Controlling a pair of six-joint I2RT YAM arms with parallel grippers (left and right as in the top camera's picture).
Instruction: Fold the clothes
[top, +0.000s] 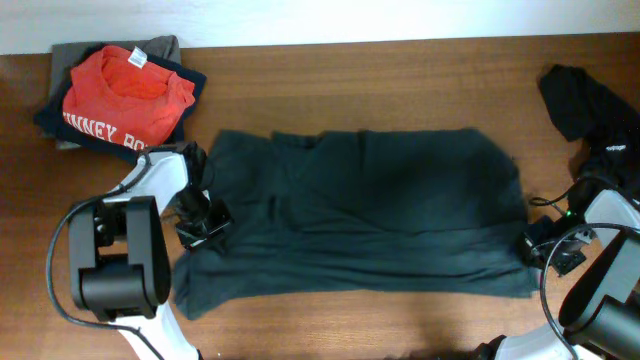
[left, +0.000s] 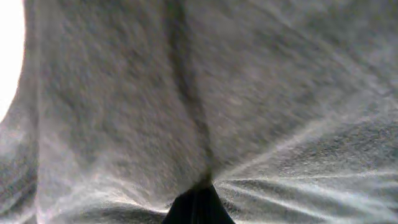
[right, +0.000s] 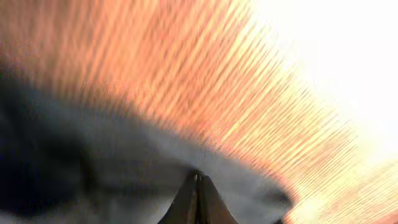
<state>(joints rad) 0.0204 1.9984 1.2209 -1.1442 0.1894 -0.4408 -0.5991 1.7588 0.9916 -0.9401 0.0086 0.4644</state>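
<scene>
the charcoal shirt (top: 370, 210) lies spread flat across the middle of the table (top: 400, 70), and i have it by both sides: my left gripper (top: 205, 225) is pinched together on its left edge and my right gripper (top: 545, 250) is clamped on its right edge, cloth puckering into the closed tips in both wrist views. i judge this to be the end of a move (the shirt lies at full width). next i would need to open both grippers and let go of the edges without dragging the body. both wrist views are blurred, no print shows, and sleeves are hard to make out. a folded stack (top: 125, 95) and a black garment (top: 585, 100) sit well apart.
</scene>
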